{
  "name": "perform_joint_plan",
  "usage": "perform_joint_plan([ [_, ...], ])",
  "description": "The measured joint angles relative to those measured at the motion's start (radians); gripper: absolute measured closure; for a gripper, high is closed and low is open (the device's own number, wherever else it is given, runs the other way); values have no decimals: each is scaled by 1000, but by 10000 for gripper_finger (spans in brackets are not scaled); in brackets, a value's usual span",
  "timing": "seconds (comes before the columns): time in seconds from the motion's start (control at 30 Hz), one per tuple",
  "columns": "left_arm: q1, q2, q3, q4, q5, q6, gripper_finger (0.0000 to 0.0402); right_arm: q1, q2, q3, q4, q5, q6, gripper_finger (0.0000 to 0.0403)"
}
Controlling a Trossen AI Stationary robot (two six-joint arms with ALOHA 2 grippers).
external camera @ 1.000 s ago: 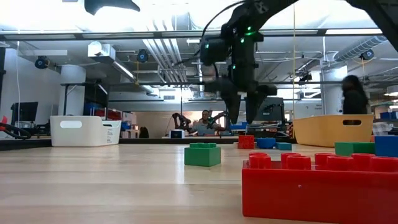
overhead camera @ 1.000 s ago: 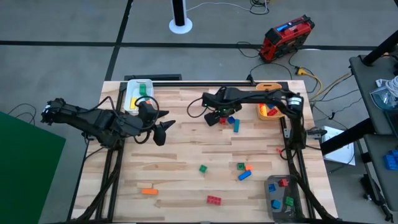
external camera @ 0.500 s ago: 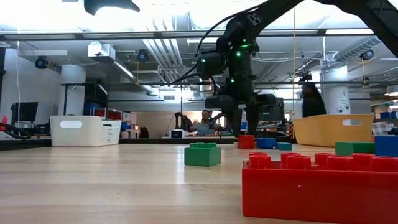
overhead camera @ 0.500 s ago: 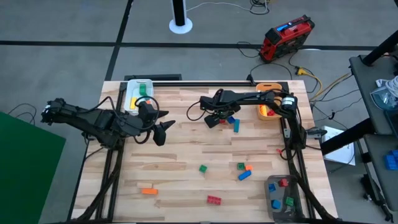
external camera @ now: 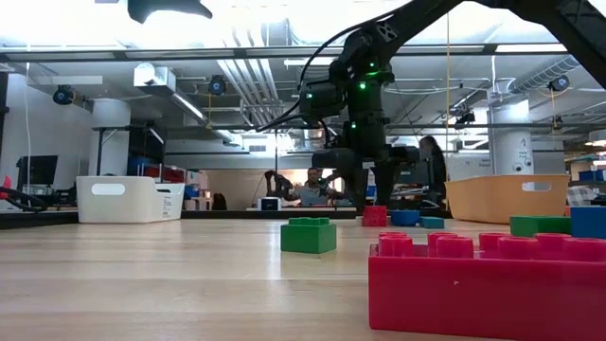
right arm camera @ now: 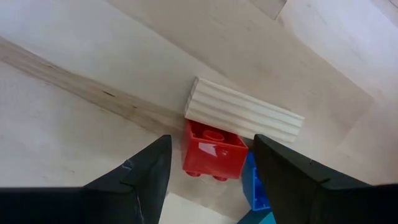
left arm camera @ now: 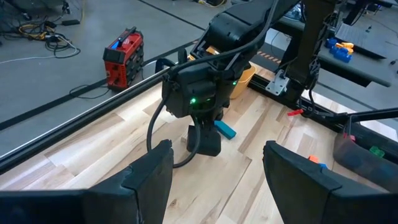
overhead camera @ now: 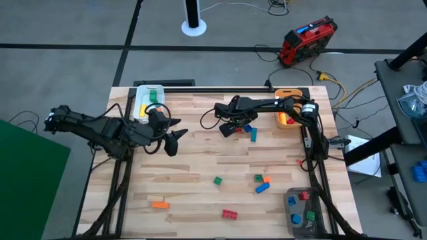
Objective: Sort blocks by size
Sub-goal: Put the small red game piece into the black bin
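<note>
Since a second ago the right gripper (overhead camera: 227, 129) has dropped from above the far cluster of blocks to just over the bench (overhead camera: 200, 167), and in the last half second it has barely shifted; its jaws stand wide, straddling a small red block (right arm camera: 212, 151) that lies against a beige ribbed block (right arm camera: 242, 116), with a blue block (right arm camera: 256, 186) just beside them. The left gripper (overhead camera: 175, 140) has not moved: it hangs over the bench's left part near the white bin (overhead camera: 142, 109), jaws wide and empty. Loose on the bench by the high view: one orange block (overhead camera: 159, 205) near the front left, one red block (overhead camera: 229, 214) at the front, one green block (overhead camera: 217, 180) mid-bench, and a group of one green, one orange and one blue (overhead camera: 261, 188) to its right. A teal block (overhead camera: 253, 135) lies by the right gripper. Three bins stand at the corners: white, orange (overhead camera: 288, 121) and grey (overhead camera: 303, 215). The grey one holds red, blue and green blocks; their count cannot be told.
</note>
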Motion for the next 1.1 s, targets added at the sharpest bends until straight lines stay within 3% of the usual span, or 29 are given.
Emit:
perform_joint_plan([
  [0.47, 0, 0, 0, 0, 0, 0, 178, 3, 0, -3, 13, -1, 3, 123],
  [1.1, 0, 0, 0, -15, 0, 0, 178, 11, 0, -31, 47, -12, -5, 218],
])
